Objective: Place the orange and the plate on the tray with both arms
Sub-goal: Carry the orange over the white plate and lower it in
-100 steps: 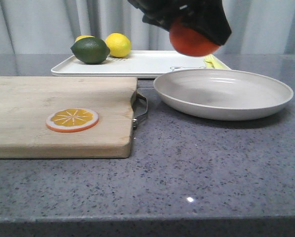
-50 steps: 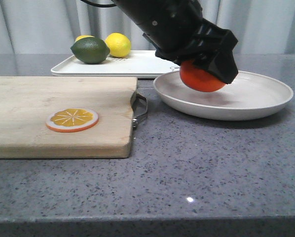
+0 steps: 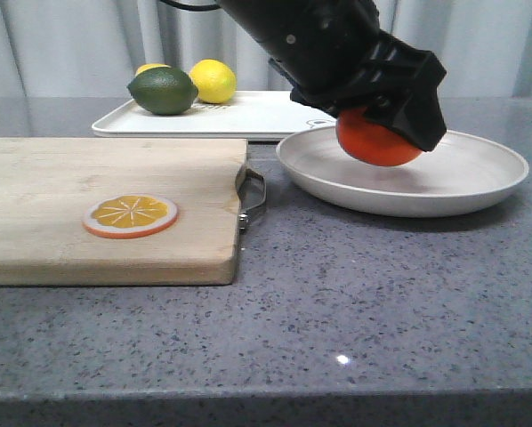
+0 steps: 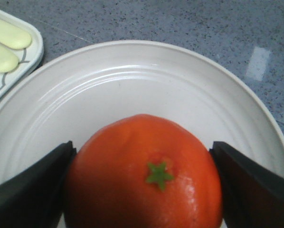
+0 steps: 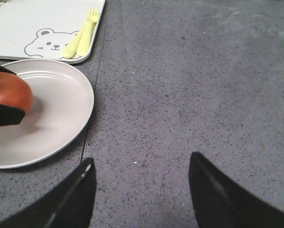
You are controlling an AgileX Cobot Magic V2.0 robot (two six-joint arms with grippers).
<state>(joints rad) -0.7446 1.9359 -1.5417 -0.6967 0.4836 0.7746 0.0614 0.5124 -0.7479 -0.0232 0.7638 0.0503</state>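
Note:
The glossy orange (image 3: 379, 142) with a green stem star (image 4: 159, 175) is low over the middle of the off-white plate (image 3: 479, 169). My left gripper (image 3: 383, 124) is shut on it, one black finger (image 4: 33, 185) on each side. Whether the fruit rests on the plate I cannot tell. The white tray (image 3: 257, 116) lies just behind the plate, its bear drawing (image 5: 47, 40) near the plate's rim (image 5: 82, 109). My right gripper (image 5: 141, 161) is open over bare counter to the right of the plate and holds nothing.
A wooden cutting board (image 3: 88, 249) with a metal handle (image 3: 253, 200) lies left of the plate and carries an orange slice (image 3: 130, 215). A lime (image 3: 163, 90) and lemons (image 3: 213, 80) sit at the tray's left end. Pale yellow cutlery (image 5: 82, 35) lies on the tray's near corner.
My left gripper came down with the orange from high above the plate to low over the plate, then shifted slightly right. The plate, tray and board have not moved.

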